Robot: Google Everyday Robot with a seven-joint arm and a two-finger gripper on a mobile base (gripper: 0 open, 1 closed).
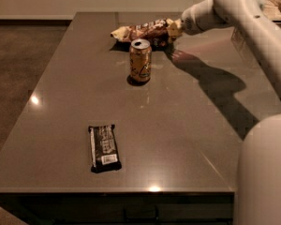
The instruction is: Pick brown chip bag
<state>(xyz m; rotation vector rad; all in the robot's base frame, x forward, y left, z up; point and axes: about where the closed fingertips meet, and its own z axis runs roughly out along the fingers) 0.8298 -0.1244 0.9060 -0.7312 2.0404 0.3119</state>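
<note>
The brown chip bag (pixel 143 31), crinkly cream-tan with a dark brown band, is at the far middle of the table, just behind the gold-brown soda can (pixel 140 60). My gripper (pixel 174 29) comes in from the right and is shut on the bag's right end. The bag's left end hangs low near the tabletop. The arm's shadow falls on the table to the right of the can.
A small flat black wrapped bar with a white label (pixel 103 147) lies near the front edge of the dark table (pixel 61 116). A wire basket (pixel 277 4) stands at the far right corner. My white arm and body fill the right side.
</note>
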